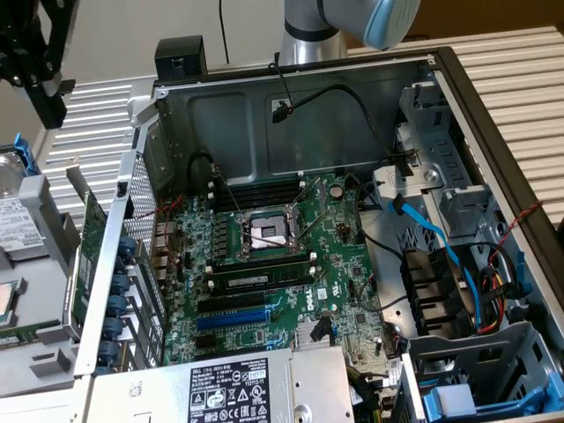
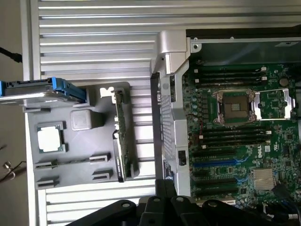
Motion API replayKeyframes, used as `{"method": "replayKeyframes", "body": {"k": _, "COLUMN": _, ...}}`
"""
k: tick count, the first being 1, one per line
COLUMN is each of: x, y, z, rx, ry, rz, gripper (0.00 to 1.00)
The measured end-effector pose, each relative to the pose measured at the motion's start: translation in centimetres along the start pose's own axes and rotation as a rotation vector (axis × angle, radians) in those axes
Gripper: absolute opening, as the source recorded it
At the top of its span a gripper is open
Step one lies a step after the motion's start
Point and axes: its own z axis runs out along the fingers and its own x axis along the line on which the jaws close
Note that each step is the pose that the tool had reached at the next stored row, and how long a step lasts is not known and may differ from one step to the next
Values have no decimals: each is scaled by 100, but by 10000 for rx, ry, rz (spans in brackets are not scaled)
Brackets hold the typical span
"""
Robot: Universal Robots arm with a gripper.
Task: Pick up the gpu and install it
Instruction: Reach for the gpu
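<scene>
Claw (image 2: 164,188): I'm seeing it clenched, gripping nothing.
Graphics card (image 2: 123,141): standing on edge in the grey tray (image 2: 33,141), just beside the open computer case (image 2: 164,94).
Bench (image 2: 94,42): its silver slats are carrying both.

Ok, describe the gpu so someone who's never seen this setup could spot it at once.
Find the open computer case, then the grey parts tray lying just outside its perforated side wall. The gpu is the green card standing on edge in the tray, on the side nearest the case. Its neighbour, the square silver-topped processor, lies flat.
</scene>
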Motion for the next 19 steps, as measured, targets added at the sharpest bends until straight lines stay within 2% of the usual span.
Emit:
{"method": "replayKeyframes", "body": {"k": 4, "x": 126, "y": -9, "z": -9, "rx": -2, "ry": -5, "rz": -18, "gripper": 11}}
{"method": "replayKeyframes", "body": {"k": 19, "x": 166, "y": -11, "z": -13, "rx": -2, "ry": -4, "rz": -22, "gripper": 11}}
